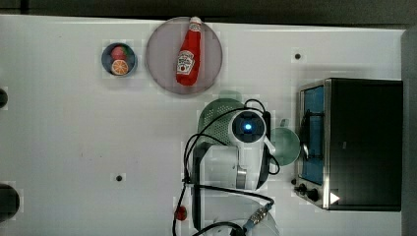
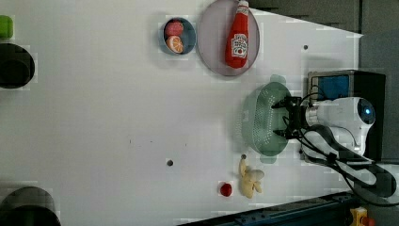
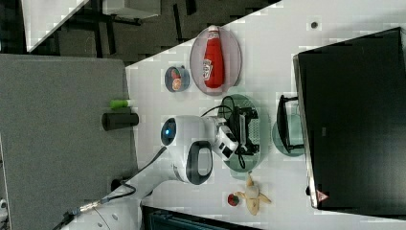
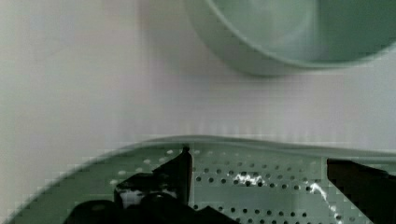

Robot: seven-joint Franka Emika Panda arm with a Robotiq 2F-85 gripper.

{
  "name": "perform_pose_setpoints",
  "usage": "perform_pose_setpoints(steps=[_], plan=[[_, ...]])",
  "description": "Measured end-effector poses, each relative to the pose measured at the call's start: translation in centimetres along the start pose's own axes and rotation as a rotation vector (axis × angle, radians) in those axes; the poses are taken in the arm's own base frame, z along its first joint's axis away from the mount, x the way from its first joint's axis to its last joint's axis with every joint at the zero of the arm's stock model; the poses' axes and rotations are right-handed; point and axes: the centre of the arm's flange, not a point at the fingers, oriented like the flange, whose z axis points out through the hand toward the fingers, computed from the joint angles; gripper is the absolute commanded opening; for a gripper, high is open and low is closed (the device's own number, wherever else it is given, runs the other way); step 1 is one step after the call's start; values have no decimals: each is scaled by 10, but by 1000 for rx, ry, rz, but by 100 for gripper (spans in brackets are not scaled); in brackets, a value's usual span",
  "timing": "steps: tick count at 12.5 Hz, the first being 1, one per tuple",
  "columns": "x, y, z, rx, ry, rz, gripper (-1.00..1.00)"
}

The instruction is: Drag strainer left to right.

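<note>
Overhead, the arm (image 1: 236, 157) hides most of the strainer (image 1: 216, 118).

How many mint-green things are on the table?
2. The big strainer lies under the robot's open fingers, below the plate with the ketchup bottle in the left view. The small round cup sits between the strainer and the toaster oven in the top view.

Bright, even light washes the white desk (image 1: 74, 147) almost shadowless; blocky compression smears outlines in the top, left and right views. The wrist view is soft, with small glints on the strainer (image 4: 261, 186) holes.
</note>
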Motion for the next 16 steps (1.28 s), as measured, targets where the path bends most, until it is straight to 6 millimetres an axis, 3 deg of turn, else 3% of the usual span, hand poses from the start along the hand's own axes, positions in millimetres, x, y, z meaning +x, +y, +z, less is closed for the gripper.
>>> perform_pose_setpoints(steps=[3,5,7,9,11,12,14,16], plan=[[0,6,-19,-69,-16,-86,100],[-15,11,-62,-115,-36,-228,100],[-36,-1,-143,-50,-29,-416,100],[-43,-6,-248,38,-26,-535,100],[-32,6,-349,118,-17,-628,100],[-22,17,-388,136,-13,-667,100],[-5,44,-443,114,-17,-725,100],[7,58,-475,84,-25,-744,100]])
